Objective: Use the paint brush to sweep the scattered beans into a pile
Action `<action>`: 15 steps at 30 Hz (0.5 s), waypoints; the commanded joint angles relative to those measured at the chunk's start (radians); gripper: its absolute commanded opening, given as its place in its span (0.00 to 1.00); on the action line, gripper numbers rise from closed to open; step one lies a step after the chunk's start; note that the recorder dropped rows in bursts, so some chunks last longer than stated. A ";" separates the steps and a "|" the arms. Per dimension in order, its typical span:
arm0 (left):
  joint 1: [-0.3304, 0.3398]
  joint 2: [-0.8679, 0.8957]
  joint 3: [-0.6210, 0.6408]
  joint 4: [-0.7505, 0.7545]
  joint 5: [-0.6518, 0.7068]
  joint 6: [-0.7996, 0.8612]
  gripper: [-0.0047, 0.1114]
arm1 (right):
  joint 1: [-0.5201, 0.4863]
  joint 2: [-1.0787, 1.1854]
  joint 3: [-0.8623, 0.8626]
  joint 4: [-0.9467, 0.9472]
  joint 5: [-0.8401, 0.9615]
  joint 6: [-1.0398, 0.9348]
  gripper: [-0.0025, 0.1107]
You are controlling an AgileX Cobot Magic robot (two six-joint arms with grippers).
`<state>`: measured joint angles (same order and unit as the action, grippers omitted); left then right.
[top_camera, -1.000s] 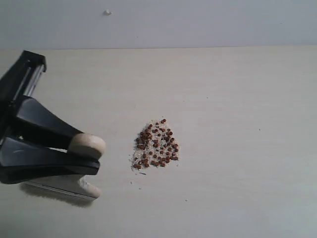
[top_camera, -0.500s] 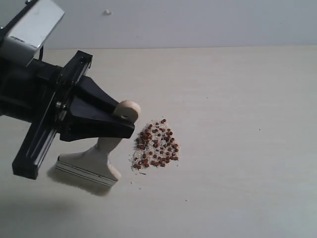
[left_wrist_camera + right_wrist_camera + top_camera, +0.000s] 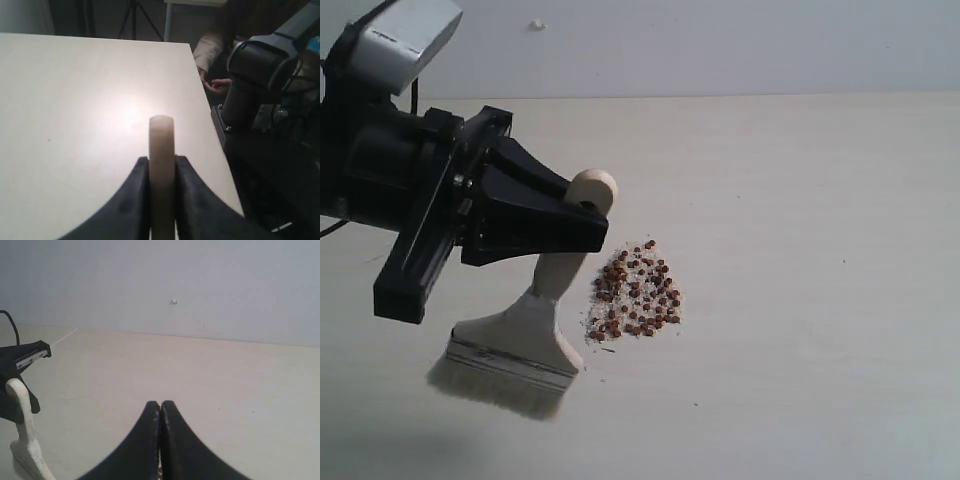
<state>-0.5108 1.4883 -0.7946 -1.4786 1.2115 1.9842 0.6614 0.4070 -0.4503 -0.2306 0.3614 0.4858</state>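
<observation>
The beans (image 3: 638, 291) lie bunched in one pile with whitish crumbs at the middle of the table (image 3: 800, 250). My left gripper (image 3: 588, 222) is shut on the pale wooden handle of the paint brush (image 3: 535, 320). The brush hangs tilted just left of the pile, with its white bristles (image 3: 492, 388) low over the table. In the left wrist view the handle (image 3: 161, 145) stands pinched between the two black fingers of my left gripper (image 3: 161, 161). My right gripper (image 3: 160, 406) is shut with nothing in it and does not show in the exterior view.
A pale wall (image 3: 720, 45) bounds the table at the back. The right wrist view catches the brush (image 3: 24, 445) and the left gripper (image 3: 22, 360) at its edge. A second arm's base (image 3: 260, 70) and a person's hand (image 3: 212, 85) stand beyond the table edge in the left wrist view.
The left gripper has moved right toward the pile with the brush. The brush now stands more upright, its bristles in view. The beans have not moved.
</observation>
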 commanded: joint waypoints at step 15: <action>-0.002 -0.127 0.055 -0.114 -0.232 -0.391 0.04 | 0.002 -0.002 0.004 -0.001 -0.012 -0.001 0.02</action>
<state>-0.5108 1.4222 -0.7625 -1.5341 1.1405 1.6554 0.6614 0.4070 -0.4503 -0.2306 0.3614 0.4858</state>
